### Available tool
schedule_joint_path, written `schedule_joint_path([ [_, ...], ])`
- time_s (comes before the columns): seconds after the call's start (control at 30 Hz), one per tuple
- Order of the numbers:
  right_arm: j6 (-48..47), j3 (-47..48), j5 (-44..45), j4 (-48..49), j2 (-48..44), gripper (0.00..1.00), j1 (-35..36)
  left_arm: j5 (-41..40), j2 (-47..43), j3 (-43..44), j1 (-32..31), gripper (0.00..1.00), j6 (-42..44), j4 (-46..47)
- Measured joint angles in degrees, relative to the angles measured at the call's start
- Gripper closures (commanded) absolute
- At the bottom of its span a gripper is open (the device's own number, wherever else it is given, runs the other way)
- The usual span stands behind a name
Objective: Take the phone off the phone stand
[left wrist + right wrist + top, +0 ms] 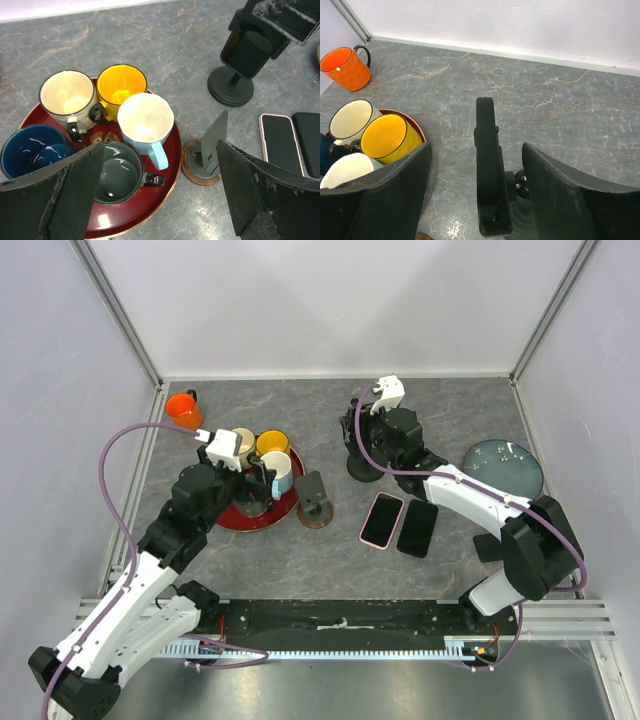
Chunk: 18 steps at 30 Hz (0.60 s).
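Removal has not begun: the phone (486, 165) sits in the phone stand (231, 87) at three o'clock from the red tray (245, 523), with my right pincer (477, 150) spread wide astride it, gripping nothing.

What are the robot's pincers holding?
Nothing yet. The right pincer is open around the phone on its stand, gaps on both sides; the left pincer hangs open over the mugs.
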Motion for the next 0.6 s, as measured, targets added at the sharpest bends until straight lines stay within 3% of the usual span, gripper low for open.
schedule_joint_path([
  [0.2,0.72,0.0,-0.28,-0.22,-2.73,0.03,0.0,1.77,4.96,1.22,0.0,0.0,-1.03,-0.9],
  [0.37,0.94,-0.02,0.24,-0.85,-7.67,0.02,-1.33,2.01,10.14,6.32,-0.09,0.0,-3.56,-2.75],
  [0.6,4.46,-7.52,-8.31,0.52,-14.36,0.02,-16.22,-0.87,19.69,15.96,-7.08,0.0,-8.09,-2.56],
])
